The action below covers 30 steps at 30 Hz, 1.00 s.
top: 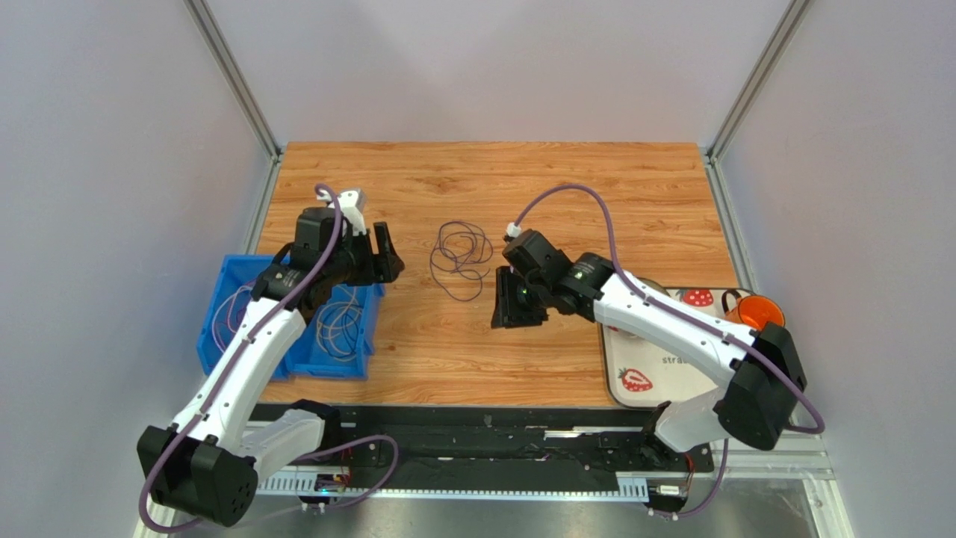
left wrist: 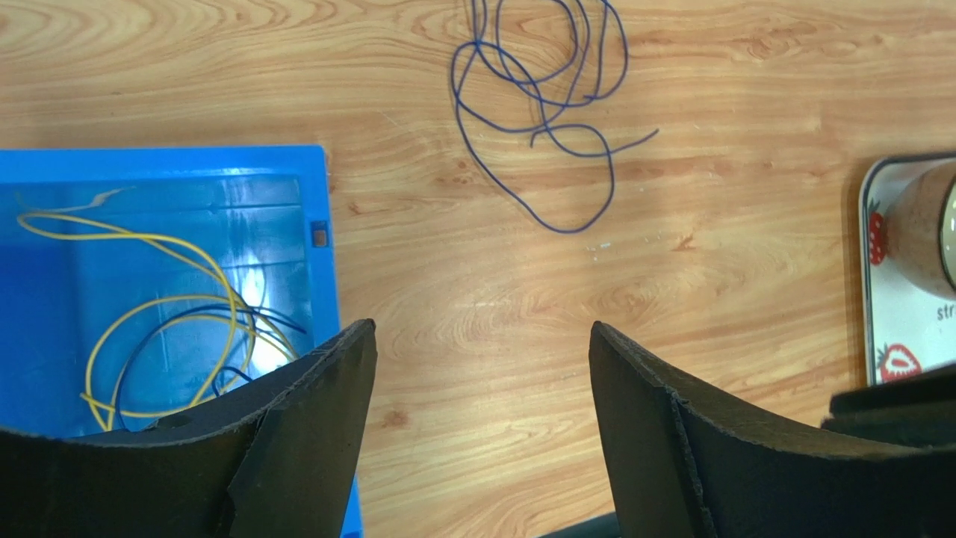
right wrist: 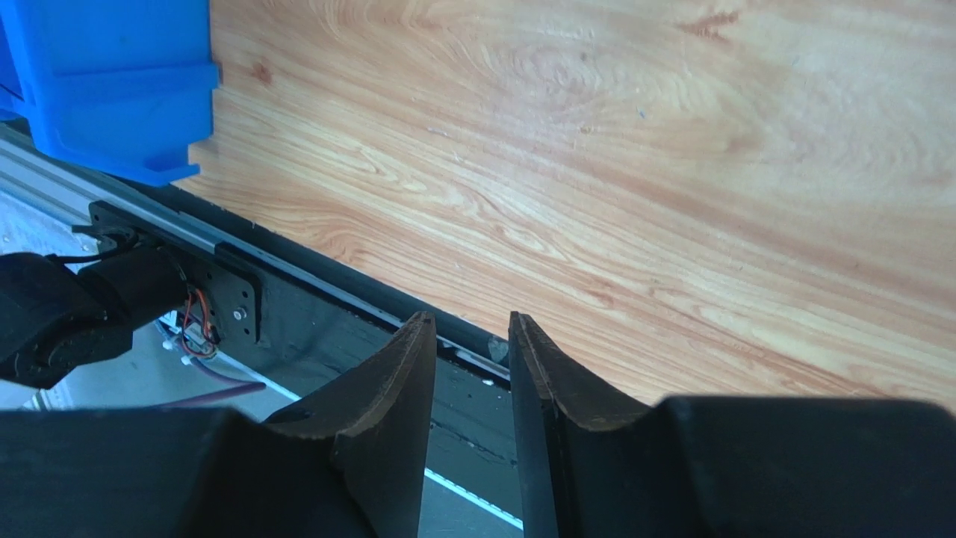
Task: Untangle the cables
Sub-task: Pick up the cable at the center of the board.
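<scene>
Between picks: left gripper (left wrist: pixel 480 327) jaws wide, empty; right gripper (right wrist: pixel 470 319) jaws narrowly apart, empty; next I'd reach for the dark cable (left wrist: pixel 539 101) loose on the surface (left wrist: pixel 505 291).

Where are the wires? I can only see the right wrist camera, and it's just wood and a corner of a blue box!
Observer: One dark blue cable lies in loose loops on the table, out in front of the left gripper.
Operator: Is there anything inside the blue box?
Observer: Yes. The blue bin holds yellow cables, with a dark cable lying among them.
Operator: Is the other hand holding a wire?
Observer: No. The left gripper is open and empty, hanging by the bin's edge.
</scene>
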### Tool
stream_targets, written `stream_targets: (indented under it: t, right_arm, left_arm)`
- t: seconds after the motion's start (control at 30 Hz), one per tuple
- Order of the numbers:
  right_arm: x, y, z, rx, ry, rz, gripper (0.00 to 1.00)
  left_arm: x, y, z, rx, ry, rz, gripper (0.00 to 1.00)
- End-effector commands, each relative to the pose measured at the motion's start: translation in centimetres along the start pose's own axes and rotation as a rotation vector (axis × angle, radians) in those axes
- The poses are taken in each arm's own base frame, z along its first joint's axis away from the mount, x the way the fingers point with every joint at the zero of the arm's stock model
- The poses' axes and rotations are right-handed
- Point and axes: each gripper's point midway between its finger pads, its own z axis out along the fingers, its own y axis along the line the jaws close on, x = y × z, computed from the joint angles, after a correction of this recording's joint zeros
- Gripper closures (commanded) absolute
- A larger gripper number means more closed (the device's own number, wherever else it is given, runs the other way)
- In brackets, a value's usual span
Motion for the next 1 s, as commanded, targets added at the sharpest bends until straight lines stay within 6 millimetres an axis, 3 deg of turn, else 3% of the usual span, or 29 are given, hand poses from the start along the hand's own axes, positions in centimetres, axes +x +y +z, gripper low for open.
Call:
stream_targets:
  t: [0.0,0.07,0.1,0.23,0.3,0.47,0.5,0.53,0.7,0.73,0.77,0.97]
  right_arm:
    - [-4.2,2.1,0.6,0.004,-0.067,-0.069,0.66]
    - [-6.1,3.5,0.5,-0.004,-0.095,-0.087,0.66]
    - [-6.4,3.4,1.9,0.02,-0.076,-0.09,0.66]
    - [-9.0,3.3,4.1,0.102,-0.092,-0.113,0.66]
    - [-10.8,3.5,4.1,0.134,-0.123,-0.119,0.66]
    - [-12.7,2.3,7.9,0.199,-0.092,-0.095,0.66]
    - [-14.0,2.6,7.8,0.192,-0.115,-0.079,0.67]
    - [-14.1,1.7,9.1,0.225,-0.103,-0.067,0.67]
    - [-17.0,0.2,11.8,0.243,-0.134,0.036,0.69]
    - [-18.1,0.8,11.8,0.219,-0.156,0.043,0.69]
    - [-18.2,0.1,13.0,0.234,-0.143,0.054,0.69]
    - [-20.5,-1.1,15.9,0.211,-0.162,0.138,0.7]
  left_arm:
    - [-1.2,-0.4,-2.0,-0.013,-0.033,0.043,0.22]
    - [-0.2,-0.4,-2.6,-0.002,-0.015,0.046,0.23]
    - [0.1,-0.5,-2.7,0.012,-0.011,0.047,0.22]
    - [2.0,-0.7,-3.8,0.05,-0.001,0.067,0.22]
    - [2.5,-0.5,-4.3,0.051,-0.003,0.081,0.23]
    - [2.9,0.1,-5.3,0.039,-0.036,0.133,0.23]
    - [2.8,0.0,-5.5,0.042,-0.04,0.136,0.23]
    - [2.9,-0.2,-5.8,0.055,-0.042,0.138,0.22]
    - [3.0,-0.6,-5.8,0.081,-0.055,0.133,0.22]
    - [2.9,-0.6,-5.8,0.083,-0.059,0.135,0.23]
    - [3.0,-0.6,-5.8,0.083,-0.059,0.133,0.23]
    - [3.2,-1.2,-5.7,0.116,-0.052,0.121,0.23]
